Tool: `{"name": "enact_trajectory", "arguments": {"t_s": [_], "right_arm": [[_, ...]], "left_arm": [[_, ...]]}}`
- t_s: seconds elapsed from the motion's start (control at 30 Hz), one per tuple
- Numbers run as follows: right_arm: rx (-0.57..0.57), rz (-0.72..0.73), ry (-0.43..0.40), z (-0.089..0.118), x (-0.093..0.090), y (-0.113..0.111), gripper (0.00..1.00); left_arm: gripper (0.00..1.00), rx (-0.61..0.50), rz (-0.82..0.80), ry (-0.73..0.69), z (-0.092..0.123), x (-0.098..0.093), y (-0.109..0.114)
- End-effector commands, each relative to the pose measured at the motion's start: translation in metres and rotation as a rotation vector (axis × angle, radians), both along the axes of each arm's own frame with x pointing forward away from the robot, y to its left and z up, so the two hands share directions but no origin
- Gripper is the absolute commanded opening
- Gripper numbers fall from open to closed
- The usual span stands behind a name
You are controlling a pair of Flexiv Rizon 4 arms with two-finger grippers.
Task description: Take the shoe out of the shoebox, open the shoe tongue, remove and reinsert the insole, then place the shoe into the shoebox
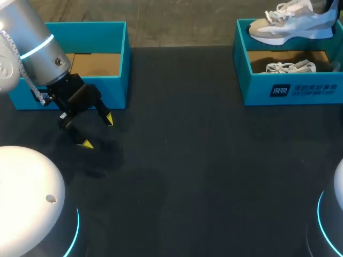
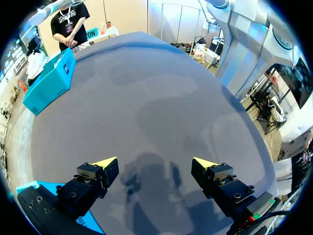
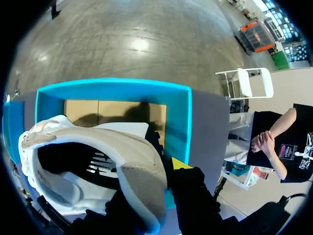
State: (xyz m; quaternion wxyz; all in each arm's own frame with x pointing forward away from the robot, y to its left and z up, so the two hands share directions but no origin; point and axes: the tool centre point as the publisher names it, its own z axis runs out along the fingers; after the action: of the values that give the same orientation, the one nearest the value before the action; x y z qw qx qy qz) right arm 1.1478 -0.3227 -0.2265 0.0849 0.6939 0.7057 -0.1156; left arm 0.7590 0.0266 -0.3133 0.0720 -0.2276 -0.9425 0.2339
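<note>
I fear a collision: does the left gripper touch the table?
Apart. Left wrist view: the left gripper casts shadows on the table clear of its tips.

The middle and near side of the dark table (image 1: 203, 160) are open, with free passage between the two boxes. My left gripper (image 1: 96, 131), fingers spread, hangs just beside the front wall of the left shoebox (image 1: 124, 64). This wall blocks travel toward the far-left corner. The right shoebox (image 1: 289, 91) occupies the far-right corner. A second sneaker (image 1: 292, 67) lies inside it. The white sneaker (image 1: 292, 24), raised above the box's back edge, covers part of the opening.
</note>
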Motion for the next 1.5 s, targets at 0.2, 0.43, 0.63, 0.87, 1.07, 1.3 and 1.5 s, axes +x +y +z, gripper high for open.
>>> {"name": "enact_trajectory", "arguments": {"t_s": [0.2, 0.43, 0.63, 0.87, 1.07, 1.3, 1.5], "right_arm": [[0.025, -0.014, 0.013, -0.007, 0.0, 0.0, 0.0], [0.02, -0.025, 0.02, -0.009, -0.001, -0.002, 0.0], [0.011, -0.054, 0.018, -0.019, -0.008, -0.012, 0.0], [0.02, -0.066, 0.031, -0.031, -0.009, -0.019, 0.0], [0.027, -0.079, 0.042, -0.039, -0.018, -0.023, 0.0], [0.03, -0.087, 0.076, -0.049, -0.026, -0.027, 0.0], [0.021, -0.074, 0.076, -0.054, -0.023, -0.025, 0.0]], "left_arm": [[1.0, 0.002, 0.0, -0.001, 0.0, -0.001, 0.0], [1.0, 0.002, 0.0, -0.001, 0.0, -0.001, 0.0], [1.0, 0.002, 0.0, -0.001, 0.0, -0.001, 0.0], [1.0, 0.002, 0.0, -0.001, 0.0, -0.001, 0.0], [1.0, 0.002, 0.0, -0.001, 0.0, -0.001, 0.0], [1.0, 0.002, 0.0, -0.001, 0.0, -0.001, 0.0], [1.0, 0.002, 0.0, -0.001, 0.0, -0.001, 0.0]]}}
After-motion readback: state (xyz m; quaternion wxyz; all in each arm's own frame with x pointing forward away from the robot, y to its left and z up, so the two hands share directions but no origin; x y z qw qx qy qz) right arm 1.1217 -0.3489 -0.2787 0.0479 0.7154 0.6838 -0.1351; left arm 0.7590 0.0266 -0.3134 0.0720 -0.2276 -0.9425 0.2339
